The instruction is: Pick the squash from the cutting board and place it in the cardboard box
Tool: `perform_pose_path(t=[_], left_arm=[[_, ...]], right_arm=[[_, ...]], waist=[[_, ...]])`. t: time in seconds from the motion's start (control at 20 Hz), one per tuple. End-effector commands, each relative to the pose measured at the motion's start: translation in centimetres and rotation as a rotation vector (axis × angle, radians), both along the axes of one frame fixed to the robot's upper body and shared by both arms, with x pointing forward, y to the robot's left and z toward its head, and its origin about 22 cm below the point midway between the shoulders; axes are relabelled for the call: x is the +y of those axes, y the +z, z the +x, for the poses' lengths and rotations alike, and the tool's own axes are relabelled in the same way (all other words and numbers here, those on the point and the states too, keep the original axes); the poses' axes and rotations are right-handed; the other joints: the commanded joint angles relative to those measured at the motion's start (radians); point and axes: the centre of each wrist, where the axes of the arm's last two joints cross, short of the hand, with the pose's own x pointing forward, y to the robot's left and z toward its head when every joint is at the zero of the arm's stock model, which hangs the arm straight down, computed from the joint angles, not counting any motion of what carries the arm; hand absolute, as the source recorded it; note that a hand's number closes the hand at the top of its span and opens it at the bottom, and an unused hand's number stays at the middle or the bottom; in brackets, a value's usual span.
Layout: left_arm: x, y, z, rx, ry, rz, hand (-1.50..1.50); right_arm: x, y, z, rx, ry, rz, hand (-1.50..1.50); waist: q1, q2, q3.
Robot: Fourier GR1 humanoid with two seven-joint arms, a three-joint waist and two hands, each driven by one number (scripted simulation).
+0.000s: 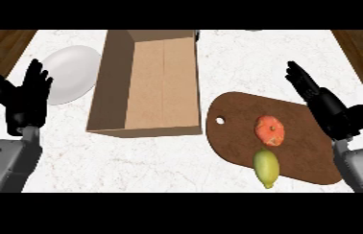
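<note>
A brown cutting board (237,142) lies on the counter at the right. On it sits an orange, round squash (270,130), and just below that a yellow-green lemon-like fruit (266,167) near the board's front edge. An open cardboard box (149,84) stands left of the board, with nothing visible inside. My right hand (322,103) is open with fingers up, at the board's right edge and apart from the squash. At the left edge of the view my left hand (27,99) is open too, fingers up, left of the box.
A white plate (69,74) lies left of the box, partly behind my left hand. The counter is white marble (156,161), with dark wood strips at the far left and right corners.
</note>
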Motion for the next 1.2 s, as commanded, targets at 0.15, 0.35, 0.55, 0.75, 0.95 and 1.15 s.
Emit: perform_pose_path(t=[0.15,0.35,0.55,0.75,0.95,1.15], left_arm=[[3.0,-1.6,-2.8,0.045,-0.118,0.305,0.0],[2.6,-2.5,-3.2,0.092,-0.152,0.381,0.0],[2.4,-3.6,-4.5,0.078,-0.197,0.443,0.0],[2.7,-3.0,-3.0,0.073,-0.185,0.46,0.0],[3.0,-1.8,-2.9,0.072,-0.178,0.455,0.0],[2.7,-3.5,-3.3,0.075,-0.183,0.458,0.0]], right_arm=[[-0.9,0.0,0.7,0.018,0.25,0.213,-1.5],[-2.0,7.4,1.2,-0.222,0.438,-0.431,-1.5],[-5.8,-5.4,-2.9,-0.119,0.389,-0.005,-1.5],[-7.9,-6.1,-1.1,-0.208,0.475,0.154,-1.5],[-11.6,-4.7,-1.0,-0.282,0.528,-0.023,-1.5],[-11.3,-0.5,2.0,-0.29,0.596,-0.387,-1.5]], waist=[[0.013,0.005,-0.004],[0.02,-0.016,-0.011],[0.018,0.015,0.002],[0.023,0.019,0.001],[0.016,0.011,-0.001],[0.033,0.014,-0.003]])
